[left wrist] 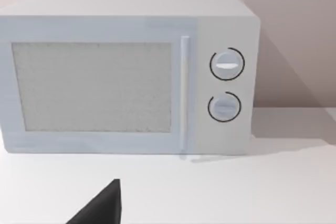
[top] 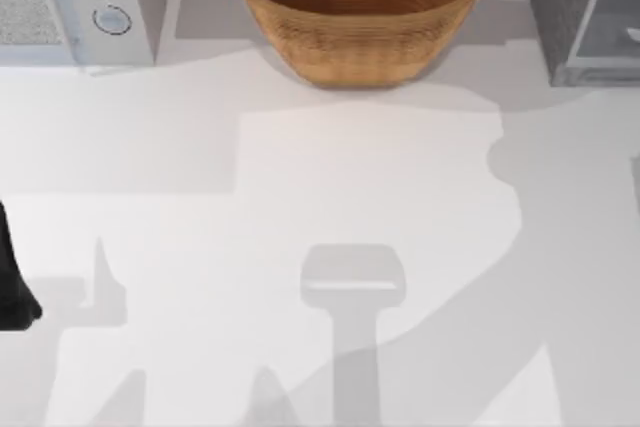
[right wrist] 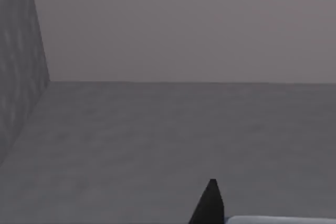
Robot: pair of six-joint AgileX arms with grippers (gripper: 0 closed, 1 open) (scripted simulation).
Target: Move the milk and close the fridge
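**Milk reach inside fridge, right arm working**

Left arm (top: 10,282) parked at the bench's left edge. Left gripper (left wrist: 105,205) faces the white microwave (top: 75,2) in the far-left corner; open or closed, cannot tell. Woven basket (top: 360,12) sits mid far edge, nothing visible in it. Fridge (top: 585,17) stands in the far-right corner, its pale door panel (top: 612,32) seemingly swung out.

Right gripper (right wrist: 210,205) looks onto a grey floor and walls, so it is probably reaching inside the fridge. Grip state cannot be told. A pale blue-white sliver (right wrist: 278,220) lies just beside the gripper. It is likely the milk, but too little shows to be sure, or to say whether it is held.

Step in hand, as a judgement: secure the milk and bring it out.
- Grip square on the carton sides, low enough not to tip it.
- Lift slightly before pulling back, so it doesn't drag on the fridge floor.
- Clear the door frame fully.
- Set it on open bench, then push the door.
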